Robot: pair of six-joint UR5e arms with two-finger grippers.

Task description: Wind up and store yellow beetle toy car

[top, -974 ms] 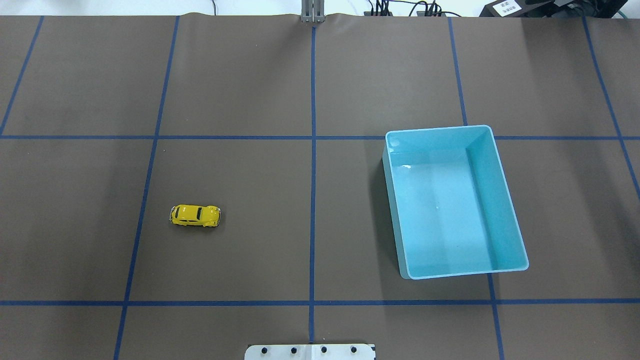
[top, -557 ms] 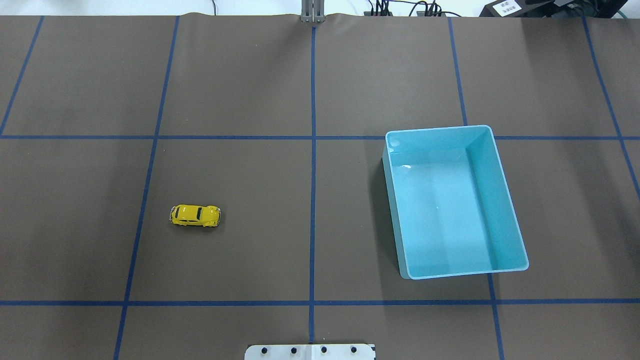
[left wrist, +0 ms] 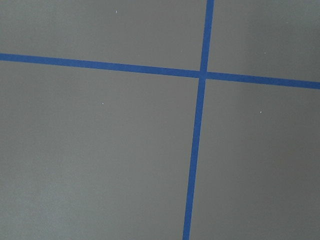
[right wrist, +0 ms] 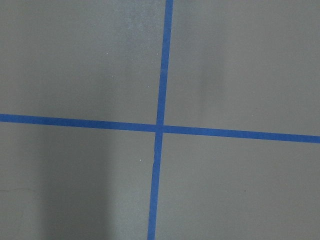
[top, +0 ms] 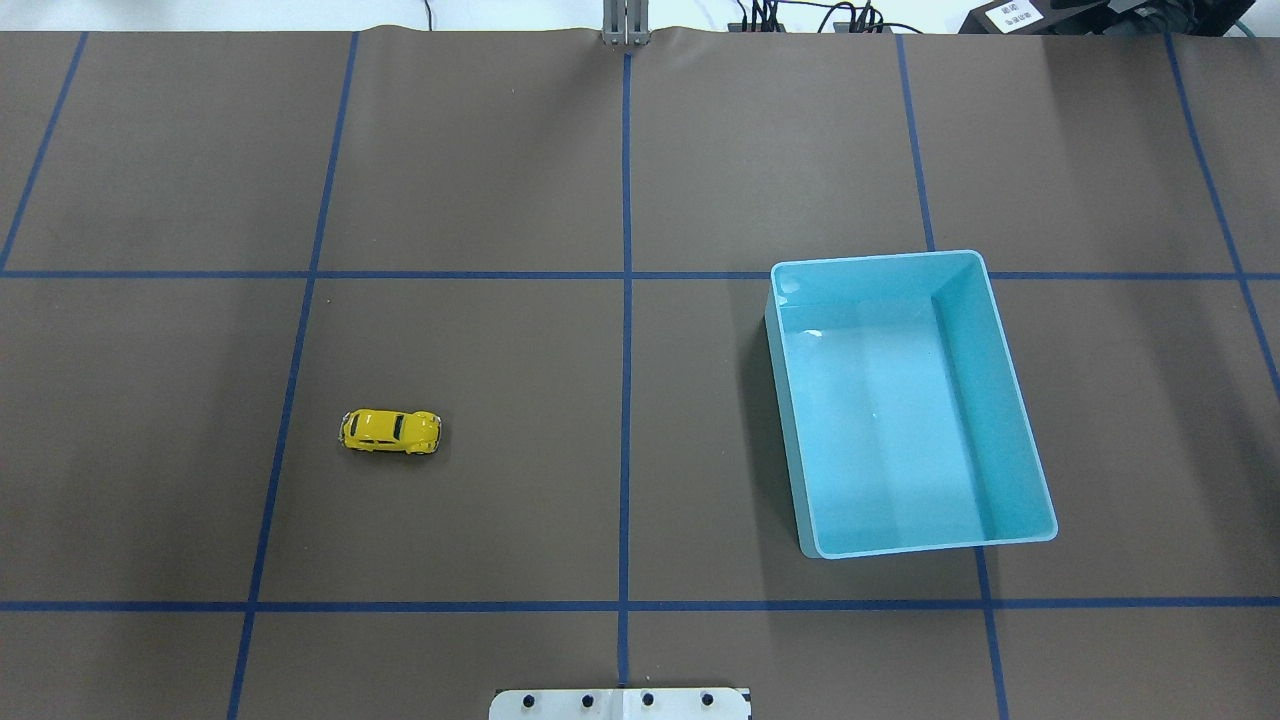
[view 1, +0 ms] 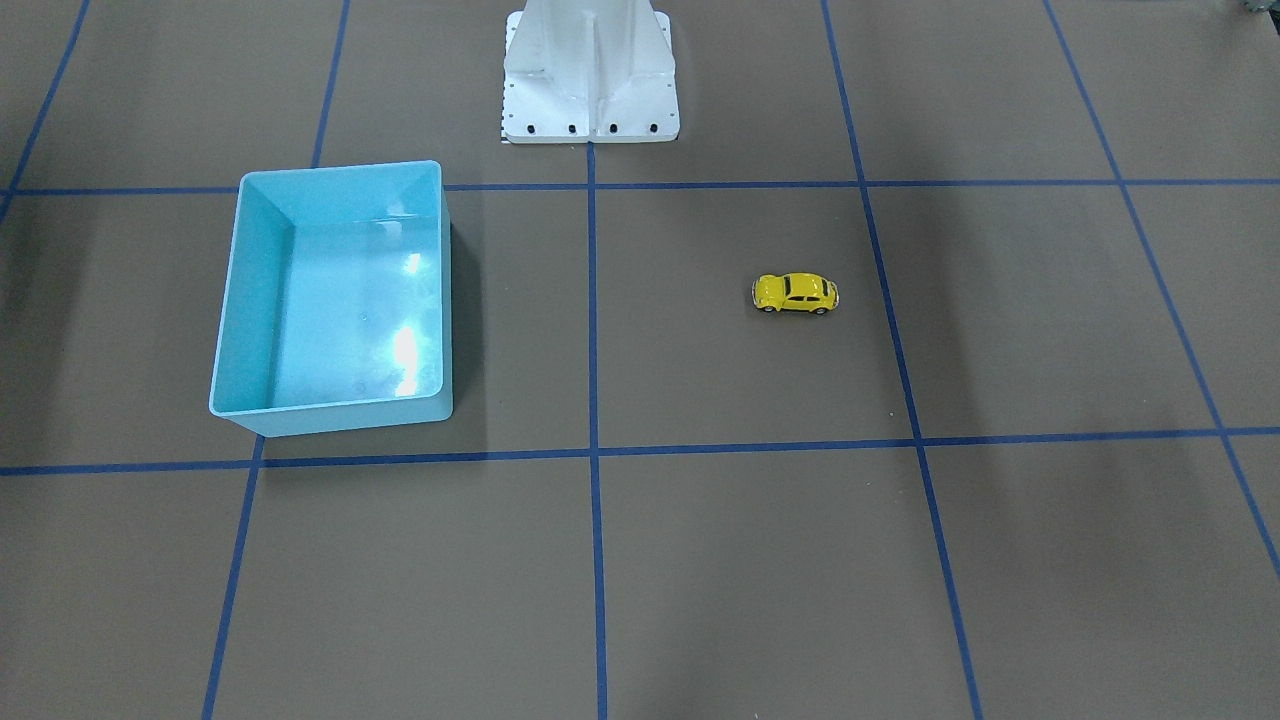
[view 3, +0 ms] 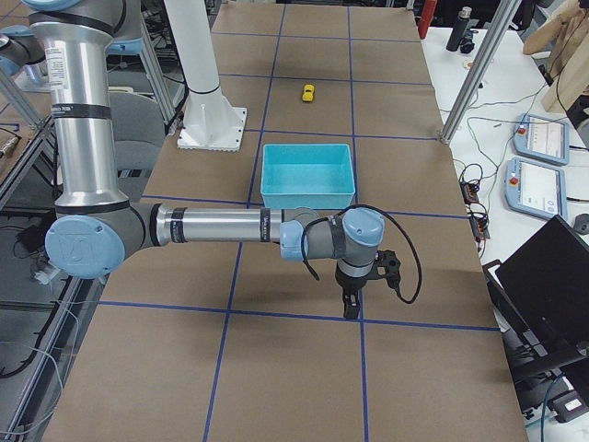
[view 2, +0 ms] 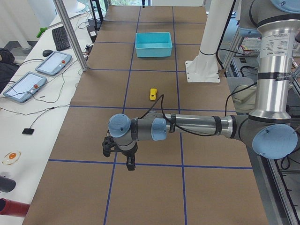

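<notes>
The yellow beetle toy car (top: pixel 390 432) stands on its wheels on the brown mat, left of the centre line; it also shows in the front-facing view (view 1: pixel 795 293), the left view (view 2: pixel 153 93) and the right view (view 3: pixel 308 92). The light blue bin (top: pixel 905 400) sits open and empty on the right half. My left gripper (view 2: pixel 130 164) shows only in the left view, far from the car toward the table's left end. My right gripper (view 3: pixel 351 306) shows in the right view, just past the bin, and at the top edge of the left view. I cannot tell whether either is open or shut.
The robot's white base (view 1: pixel 590 75) stands at the table's middle edge. Blue tape lines (top: pixel 625 300) cross the brown mat. Both wrist views show only mat and a tape crossing (left wrist: pixel 202 75). Tablets and cables (view 2: pixel 35 77) lie beside the table.
</notes>
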